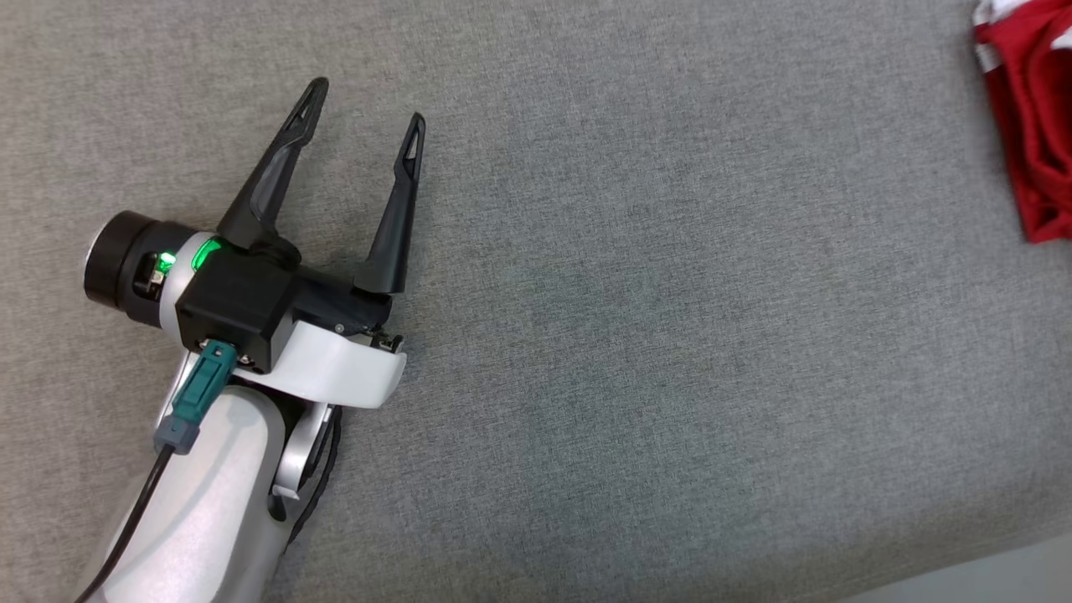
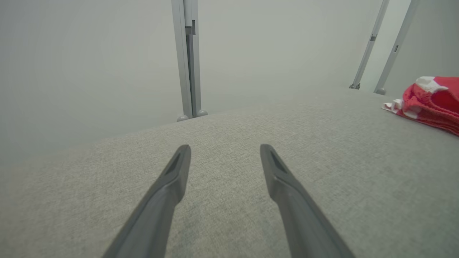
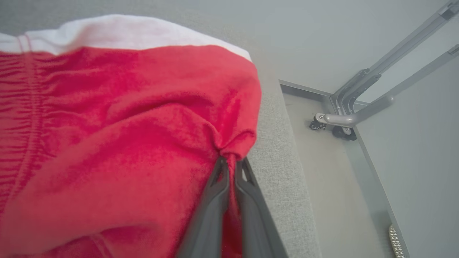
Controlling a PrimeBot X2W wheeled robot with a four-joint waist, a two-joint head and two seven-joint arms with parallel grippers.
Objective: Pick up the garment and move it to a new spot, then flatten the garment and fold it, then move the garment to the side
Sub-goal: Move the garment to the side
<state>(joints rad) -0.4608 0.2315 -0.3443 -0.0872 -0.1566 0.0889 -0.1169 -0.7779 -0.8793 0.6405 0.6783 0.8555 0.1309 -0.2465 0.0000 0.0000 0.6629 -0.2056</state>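
The pale left forearm (image 1: 209,502) comes in low on the left; its left gripper (image 1: 367,102) hangs just above the grey table (image 1: 670,335), jaws spread wide with nothing between them; a green light (image 1: 201,251) glows at the wrist. The cloth ahead of those fingers lies bare and smooth.

Well off to the right, near the table's right edge, sits the garment (image 1: 1034,126); it is red with a white band, bunched and wrinkled rather than flat. The right gripper (image 3: 233,161) has its jaws clenched on a pinch of the red cloth at the garment's edge; the fabric puckers into a small knot right at the fingertips and drapes away from there. Whether the garment is lifted clear of the table or only tugged, I cannot tell.

Beyond the table's far edge stand grey metal posts (image 2: 188,61) against a plain pale wall; past the right edge the floor (image 3: 333,179) drops away, with a slanted frame and a small castor (image 3: 315,124) at its foot.
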